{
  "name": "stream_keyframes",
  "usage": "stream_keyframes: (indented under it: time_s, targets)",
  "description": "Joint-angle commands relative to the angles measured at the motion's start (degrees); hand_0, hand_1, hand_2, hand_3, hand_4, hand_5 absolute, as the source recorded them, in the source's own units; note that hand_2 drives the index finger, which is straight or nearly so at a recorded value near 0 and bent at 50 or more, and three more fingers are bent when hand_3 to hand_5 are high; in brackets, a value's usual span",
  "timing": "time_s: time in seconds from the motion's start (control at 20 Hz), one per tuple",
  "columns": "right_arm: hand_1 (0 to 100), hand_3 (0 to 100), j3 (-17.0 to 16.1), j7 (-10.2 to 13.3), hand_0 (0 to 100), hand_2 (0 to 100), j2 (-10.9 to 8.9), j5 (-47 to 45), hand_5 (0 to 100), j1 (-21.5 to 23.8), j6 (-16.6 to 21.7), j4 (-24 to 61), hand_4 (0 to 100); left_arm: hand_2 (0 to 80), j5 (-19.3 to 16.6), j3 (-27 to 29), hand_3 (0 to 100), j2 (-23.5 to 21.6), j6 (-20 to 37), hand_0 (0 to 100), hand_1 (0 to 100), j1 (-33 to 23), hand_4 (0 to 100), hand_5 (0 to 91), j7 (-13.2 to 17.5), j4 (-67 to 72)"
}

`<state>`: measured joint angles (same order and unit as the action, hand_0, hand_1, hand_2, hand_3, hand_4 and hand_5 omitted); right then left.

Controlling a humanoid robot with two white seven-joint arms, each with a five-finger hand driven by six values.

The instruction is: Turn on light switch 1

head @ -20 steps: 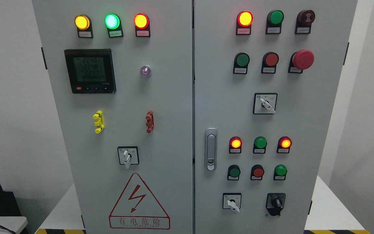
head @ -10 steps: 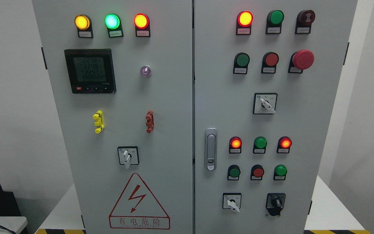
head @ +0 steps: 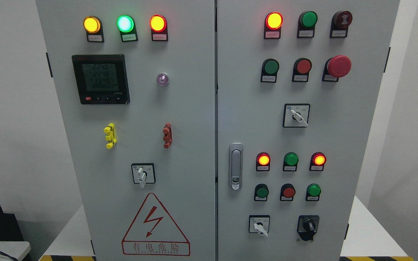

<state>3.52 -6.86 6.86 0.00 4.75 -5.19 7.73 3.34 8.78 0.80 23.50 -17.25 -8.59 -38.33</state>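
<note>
Nothing has moved — the grey cabinet [head: 180, 108] stands untouched.

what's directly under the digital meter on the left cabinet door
Below the digital meter sit a yellow clip and, further right, a red clip; lower still is a rotary selector switch. What lies behind the closed door cannot be seen.

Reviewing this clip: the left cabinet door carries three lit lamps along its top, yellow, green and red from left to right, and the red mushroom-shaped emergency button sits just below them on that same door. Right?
Not quite. The red mushroom-shaped emergency button is on the right grey metal cabinet door, not the left. The head view shows it. The rest holds: the yellow lamp, green lamp and red lamp are lit along the top of the left grey metal cabinet door.
</note>
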Motion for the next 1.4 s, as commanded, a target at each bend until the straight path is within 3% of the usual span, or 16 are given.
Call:
stream_keyframes:
  time_s: [0.0, 0.3, 0.5, 0.85, 0.9, 1.05, 1.35]
  targets:
    - [39, 0, 0.0, 0.0, 12, 0, 0.00, -1.1, 0, 0.1, 0.0, 0.0, 0, 12.1, 0.0, 9.8, 19, 1.0, 4.7, 34, 0, -0.2, 29, 0.0, -0.1, -12.8]
    - [39, 0, 0.0, 0.0, 12, 0, 0.00, -1.1, 0, 0.0, 0.0, 0.0, 0, 14.8, 0.0, 18.2, 28, 1.0, 11.4, 36, 0, -0.1, 38, 0.0, -0.4, -16.3]
    - [39, 0, 0.0, 0.0, 12, 0, 0.00, -1.0, 0, 0.0, 0.0, 0.0, 0, 18.2, 0.1, 22.1, 35, 1.0, 15.3, 36, 0, -0.2, 44, 8.3, -0.2, -22.5]
    - [39, 0, 0.0, 0.0, 12, 0, 0.00, -1.0, 0, 0.0, 0.0, 0.0, 0, 29.4, 0.6, 22.5, 47, -1.1, 15.3, 27, 11, -2.6, 58, 35.6, 0.3, -36.0]
    - [39, 0, 0.0, 0.0, 12, 0, 0.00, -1.1, 0, 0.0, 0.0, 0.0, 0, 33.7, 0.7, 22.5, 52, -1.3, 15.3, 26, 15, -2.6, 62, 43.6, 0.3, -37.5]
    - [39, 0, 0.0, 0.0, 12, 0, 0.00, -1.0, 0, 0.0, 0.0, 0.0, 0, 42.1, 0.9, 21.9, 58, -1.3, 15.3, 22, 22, -2.4, 67, 53.9, 0.3, -42.4]
    - [39, 0, 0.0, 0.0, 12, 0, 0.00, -1.1, 0, 0.0, 0.0, 0.0, 0, 43.7, 0.9, 18.1, 61, -1.4, 13.1, 17, 28, -0.2, 67, 56.3, 0.9, -49.2]
